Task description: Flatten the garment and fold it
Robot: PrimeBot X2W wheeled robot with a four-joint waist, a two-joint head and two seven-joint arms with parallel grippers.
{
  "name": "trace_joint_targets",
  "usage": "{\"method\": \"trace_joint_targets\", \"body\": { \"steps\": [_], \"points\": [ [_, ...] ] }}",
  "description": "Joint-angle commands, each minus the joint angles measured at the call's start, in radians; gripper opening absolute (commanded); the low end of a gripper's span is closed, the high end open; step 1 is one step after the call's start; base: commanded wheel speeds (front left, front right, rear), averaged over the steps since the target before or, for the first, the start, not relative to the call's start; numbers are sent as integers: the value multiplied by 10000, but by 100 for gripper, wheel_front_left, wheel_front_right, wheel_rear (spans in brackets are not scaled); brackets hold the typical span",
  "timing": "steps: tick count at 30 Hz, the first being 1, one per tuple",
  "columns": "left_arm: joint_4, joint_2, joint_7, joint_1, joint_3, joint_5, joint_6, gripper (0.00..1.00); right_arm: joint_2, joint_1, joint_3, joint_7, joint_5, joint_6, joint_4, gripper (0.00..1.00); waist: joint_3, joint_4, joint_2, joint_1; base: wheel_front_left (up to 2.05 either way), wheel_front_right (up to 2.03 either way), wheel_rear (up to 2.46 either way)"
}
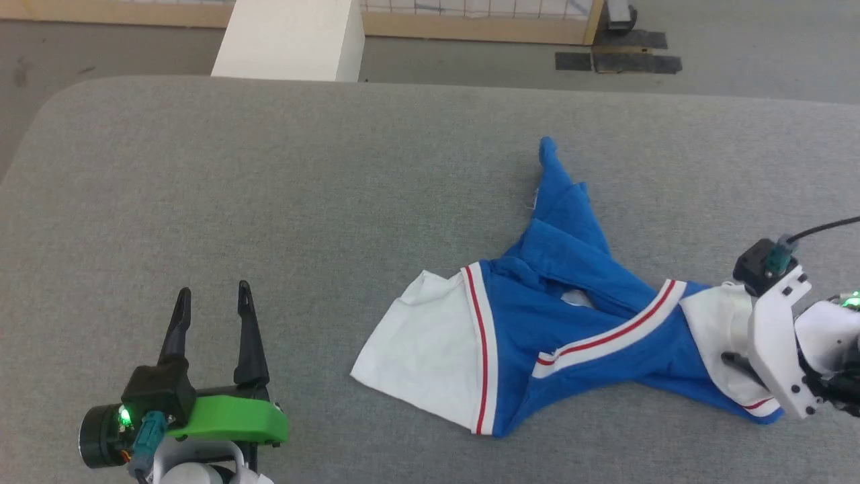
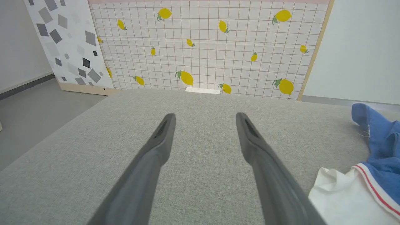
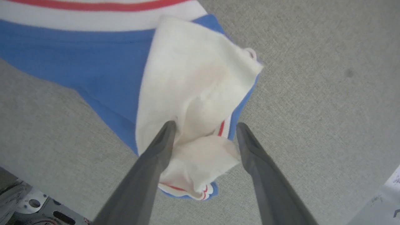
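Down at the near left of the grey fabric-covered bench (image 1: pixel 269 188), my left hand (image 1: pixel 213 290) sits over bare surface. Its two long dark fingers are spread wide with nothing between them.

To its right, and clear of it, lies the royal-blue short-sleeved jersey T-shirt (image 1: pixel 537 323). It is crumpled and twisted rather than flat, resting right of centre on the bench. One white sleeve (image 1: pixel 416 349), edged by a red stripe, fans out fairly flat toward my left hand. A white band with a red line (image 1: pixel 611 333) slants across the blue body.

At the shirt's right end the other white sleeve (image 3: pixel 193 87) is bunched up, and my right hand (image 3: pixel 206 124) is over it. The fingers stand wide apart with the folded white cloth lying below them. Both fingers are over the cloth, so nothing is pinched. I cannot tell whether the tips press into the bench.

Farther off, a narrow blue tail (image 1: pixel 554 168) of the shirt runs toward the bench's far side. Beyond the rounded far edge I see grey floor (image 1: pixel 470 57), a white square pillar (image 1: pixel 292 37) and black tape patches (image 1: pixel 618 62). Through the left wrist camera, a lemon-printed grid panel (image 2: pixel 206 47) stands behind the bench.
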Motion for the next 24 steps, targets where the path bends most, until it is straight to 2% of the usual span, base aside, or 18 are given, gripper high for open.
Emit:
{"method": "trace_joint_targets", "body": {
  "steps": [1,2,3,4,5,8,15,20,24],
  "points": [
    [39,-28,-36,-184,5,-91,60,100,201,-126,168,-164,142,-17,266,100,210,226,0,0,0,0,0],
    [43,-28,-36,-195,14,-100,69,100,270,-138,278,-252,199,-17,406,100,219,243,0,0,0,0,0],
    [46,-28,-36,-200,25,-108,86,100,310,-164,425,-394,253,-17,542,42,232,255,0,0,0,0,0],
    [44,-28,-36,-200,35,-113,99,100,327,-202,519,-552,284,-17,626,4,237,251,0,0,0,0,0],
    [42,-28,-36,-191,56,-118,118,100,342,-253,622,-761,319,-17,699,0,225,225,0,0,0,0,0],
    [49,-28,-36,-108,104,-130,167,100,303,-365,626,-1537,513,-17,798,0,126,117,0,0,0,0,0],
    [42,-28,-36,66,139,-174,222,100,-150,188,-601,-3695,1798,-17,606,0,-161,-248,0,0,0,0,0],
    [65,-28,-36,109,56,-188,183,100,-596,1210,-1604,-4517,2930,-17,694,0,-163,-414,0,0,0,0,0],
    [99,-28,-36,48,-54,-179,151,100,-595,2223,-2266,-4898,3765,-17,1599,0,-94,-439,0,0,0,0,0]
  ]
}}
